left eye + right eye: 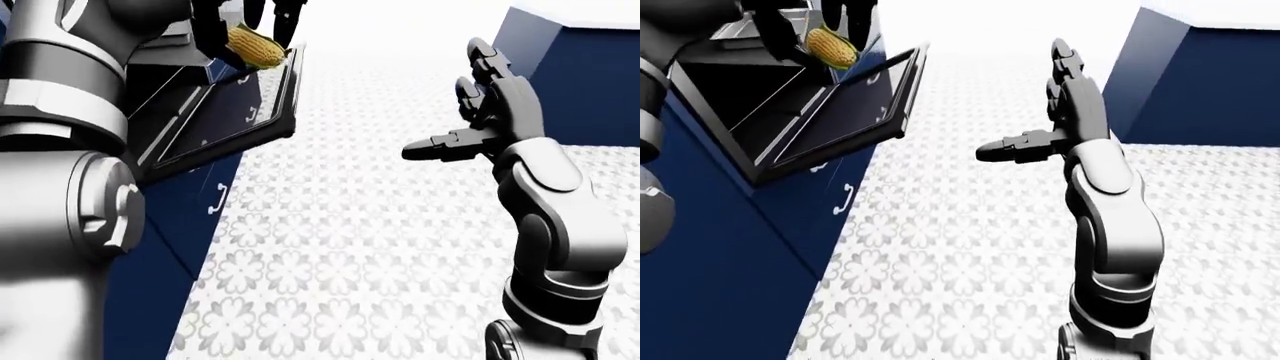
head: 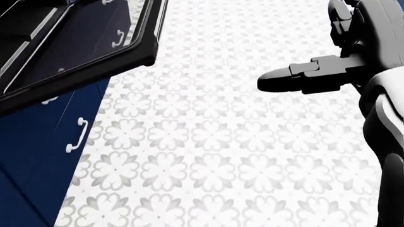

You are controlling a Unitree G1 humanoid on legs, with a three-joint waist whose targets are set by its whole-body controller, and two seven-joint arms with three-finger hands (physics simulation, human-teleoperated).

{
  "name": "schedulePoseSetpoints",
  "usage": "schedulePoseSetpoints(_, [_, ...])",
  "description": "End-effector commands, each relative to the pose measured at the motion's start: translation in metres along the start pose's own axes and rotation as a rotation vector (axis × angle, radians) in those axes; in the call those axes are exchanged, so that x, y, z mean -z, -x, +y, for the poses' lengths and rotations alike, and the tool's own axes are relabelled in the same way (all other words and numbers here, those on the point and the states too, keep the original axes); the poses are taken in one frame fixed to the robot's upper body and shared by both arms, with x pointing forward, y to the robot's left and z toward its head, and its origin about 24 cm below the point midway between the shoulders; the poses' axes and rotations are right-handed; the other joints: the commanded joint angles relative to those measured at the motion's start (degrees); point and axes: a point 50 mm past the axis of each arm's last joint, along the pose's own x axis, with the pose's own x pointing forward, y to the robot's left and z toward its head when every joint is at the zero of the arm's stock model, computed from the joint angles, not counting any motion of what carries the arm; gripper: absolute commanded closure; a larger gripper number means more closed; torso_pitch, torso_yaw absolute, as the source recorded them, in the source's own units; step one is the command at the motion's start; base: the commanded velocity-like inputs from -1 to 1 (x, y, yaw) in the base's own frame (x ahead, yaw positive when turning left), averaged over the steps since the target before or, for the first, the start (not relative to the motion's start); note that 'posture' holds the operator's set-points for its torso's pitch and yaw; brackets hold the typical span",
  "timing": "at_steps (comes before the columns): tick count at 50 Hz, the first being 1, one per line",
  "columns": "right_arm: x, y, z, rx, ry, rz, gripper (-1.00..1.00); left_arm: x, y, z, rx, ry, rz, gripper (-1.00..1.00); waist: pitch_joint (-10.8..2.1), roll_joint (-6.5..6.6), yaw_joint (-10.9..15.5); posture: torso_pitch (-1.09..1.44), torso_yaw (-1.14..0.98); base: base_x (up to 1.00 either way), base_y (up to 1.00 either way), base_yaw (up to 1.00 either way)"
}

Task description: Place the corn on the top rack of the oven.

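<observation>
The left hand [image 1: 815, 22] grips the corn [image 1: 830, 45] above the lowered oven door [image 1: 855, 105], ready for the rack; the right hand [image 1: 1065, 112] is splayed open, idle.

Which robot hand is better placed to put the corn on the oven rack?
The left robot hand: it already holds the corn above the open oven door. The right robot hand is open and empty, over the floor.
</observation>
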Motion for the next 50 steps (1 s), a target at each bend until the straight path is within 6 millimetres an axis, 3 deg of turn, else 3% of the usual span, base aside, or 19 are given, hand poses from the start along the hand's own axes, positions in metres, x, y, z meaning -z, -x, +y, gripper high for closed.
schedulePoseSetpoints(1, [-0.0170, 0.0024, -0.0013, 0.014, 0.012, -0.086, -1.00, -0.0022, 0.0042, 0.0272, -0.099, -0.035, 0.000, 0.70, -1.77, 0.11, 0.3, 0.00, 0.00, 0.00, 0.00, 0.00])
schedulePoseSetpoints(5, [-0.0172, 0.0023, -0.0010, 0.013, 0.013, -0.080, -1.00, -0.0018, 0.0046, 0.0271, -0.097, -0.034, 0.003, 0.71, -0.84, 0.86, 0.2, 0.00, 0.00, 0.00, 0.00, 0.00])
schedulePoseSetpoints(8, [-0.0183, 0.0028, -0.0003, 0.008, 0.011, -0.085, -1.00, -0.0019, 0.0046, 0.0279, -0.098, -0.034, 0.003, 0.70, -0.94, 2.12, -0.4, 0.00, 0.00, 0.00, 0.00, 0.00])
schedulePoseSetpoints(10, [-0.0181, 0.0027, 0.0000, 0.006, 0.009, -0.086, -1.00, -0.0018, 0.0048, 0.0283, -0.101, -0.035, 0.003, 0.71, -1.38, 3.57, -1.1, 0.00, 0.00, 0.00, 0.00, 0.00])
schedulePoseSetpoints(12, [-0.0177, 0.0026, 0.0001, 0.005, 0.009, -0.085, -1.00, -0.0014, 0.0055, 0.0294, -0.102, -0.035, 0.005, 0.71, -2.41, 6.33, -1.7, 0.00, 0.00, 0.00, 0.00, 0.00])
schedulePoseSetpoints(14, [-0.0185, 0.0029, 0.0004, 0.002, 0.007, -0.089, -1.00, -0.0011, 0.0058, 0.0292, -0.101, -0.036, 0.006, 0.71, -2.11, 5.73, -1.7, 0.00, 0.00, 0.00, 0.00, 0.00])
schedulePoseSetpoints(16, [-0.0185, 0.0029, 0.0003, 0.002, 0.006, -0.091, -1.00, -0.0011, 0.0060, 0.0304, -0.102, -0.037, 0.008, 0.71, -2.77, 5.25, -1.6, 0.00, 0.00, 0.00, 0.00, 0.00])
schedulePoseSetpoints(23, [-0.0210, 0.0041, 0.0001, -0.004, -0.008, -0.114, -1.00, -0.0021, 0.0050, 0.0312, -0.104, -0.036, 0.005, 0.71, -3.06, 3.85, -0.3, 0.00, 0.00, 0.00, 0.00, 0.00])
schedulePoseSetpoints(31, [-0.0212, 0.0044, -0.0005, -0.003, -0.013, -0.113, -1.00, -0.0024, 0.0054, 0.0341, -0.110, -0.037, 0.006, 0.71, -3.03, 3.77, 0.1, 0.00, 0.00, 0.01, 0.00, 0.00])
schedulePoseSetpoints(32, [-0.0222, 0.0049, -0.0012, -0.002, -0.020, -0.116, -1.00, -0.0022, 0.0053, 0.0334, -0.109, -0.037, 0.006, 0.71, -3.77, 4.42, 0.0, 0.00, 0.00, 0.05, 0.00, 0.00])
schedulePoseSetpoints(33, [-0.0224, 0.0049, -0.0015, 0.001, -0.019, -0.117, -1.00, -0.0022, 0.0051, 0.0323, -0.108, -0.037, 0.006, 0.70, -2.47, 3.92, 0.3, 0.00, 0.00, 0.05, 0.00, 0.00])
schedulePoseSetpoints(34, [-0.0238, 0.0050, -0.0023, 0.006, -0.023, -0.123, -1.00, -0.0023, 0.0050, 0.0322, -0.108, -0.036, 0.005, 0.70, -3.53, 4.53, 0.1, 0.00, 0.00, 0.05, 0.00, 0.00])
schedulePoseSetpoints(37, [-0.0253, 0.0057, -0.0038, 0.016, -0.025, -0.131, -1.00, -0.0025, 0.0049, 0.0329, -0.109, -0.035, 0.005, 0.71, -3.15, 4.51, 0.1, 0.00, 0.00, 0.08, 0.00, 0.00])
schedulePoseSetpoints(43, [-0.0246, 0.0050, -0.0041, 0.017, -0.023, -0.129, -1.00, -0.0019, 0.0056, 0.0333, -0.109, -0.035, 0.007, 0.70, -2.68, 3.18, 0.1, 0.00, 0.00, 0.17, 0.00, 0.00])
schedulePoseSetpoints(45, [-0.0242, 0.0048, -0.0040, 0.017, -0.023, -0.128, -1.00, -0.0016, 0.0060, 0.0333, -0.109, -0.035, 0.008, 0.70, -1.90, 2.27, 0.1, 0.00, 0.00, 0.37, 0.00, 0.00])
schedulePoseSetpoints(50, [-0.0242, 0.0047, -0.0034, 0.015, -0.019, -0.128, -1.00, -0.0016, 0.0063, 0.0340, -0.111, -0.036, 0.008, 0.70, -1.45, 3.14, -0.1, 0.00, 0.00, 0.39, 0.00, 0.00])
